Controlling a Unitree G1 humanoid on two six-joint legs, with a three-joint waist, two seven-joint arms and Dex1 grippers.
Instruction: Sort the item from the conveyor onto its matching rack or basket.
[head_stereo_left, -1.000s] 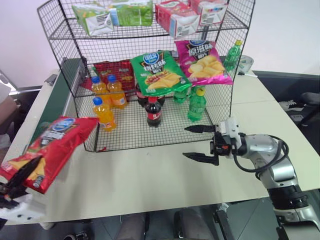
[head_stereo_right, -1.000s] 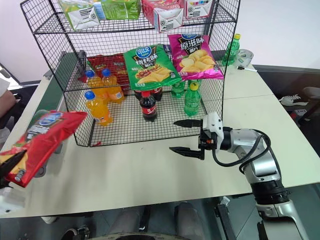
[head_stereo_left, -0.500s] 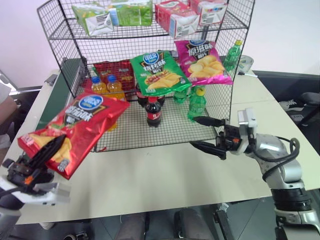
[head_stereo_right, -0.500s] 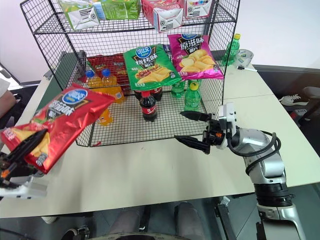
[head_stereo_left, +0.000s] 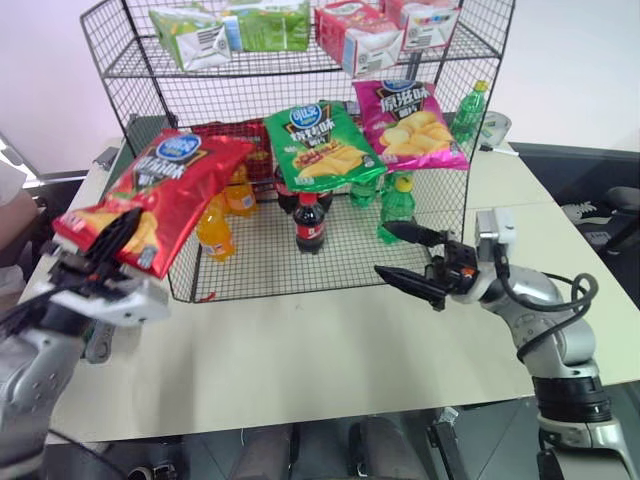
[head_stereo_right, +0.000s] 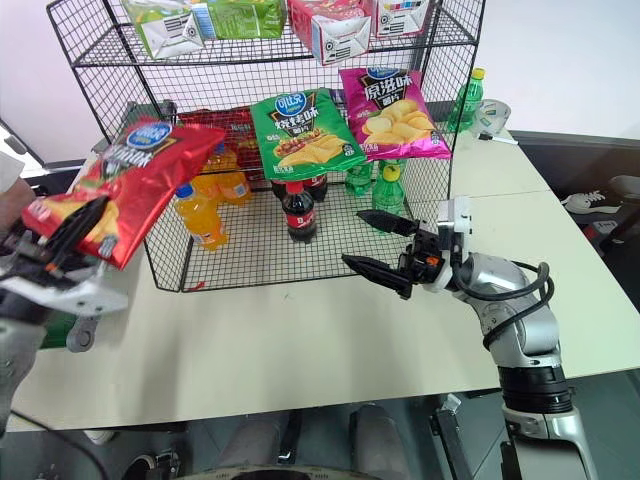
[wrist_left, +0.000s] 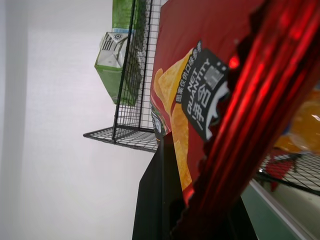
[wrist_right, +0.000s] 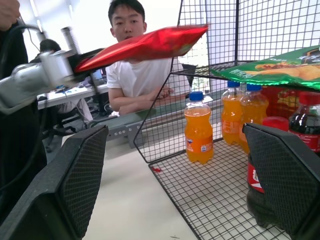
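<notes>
- Counter (head_stereo_left: 330, 350) lies bare in front of the rack (head_stereo_left: 160, 85), with open room between both hands.
- Rack's lower basket opens toward the robot; its front left corner stands just beside the raised red bag (head_stereo_left: 160, 195).
- Left hand (head_stereo_left: 105, 245) is clamped on the red bag's lower end, and the bag slants up toward the rack, off the counter.
- Conveyor (head_stereo_left: 125, 160) runs behind the bag, at the counter's left edge.
- Right hand (head_stereo_left: 405, 255) hovers with fingers spread and empty, near the basket's front right edge, pointing left.
- Green bag (head_stereo_left: 320, 145) and pink bag (head_stereo_left: 410, 120) hang at the rack's middle tier.
</notes>
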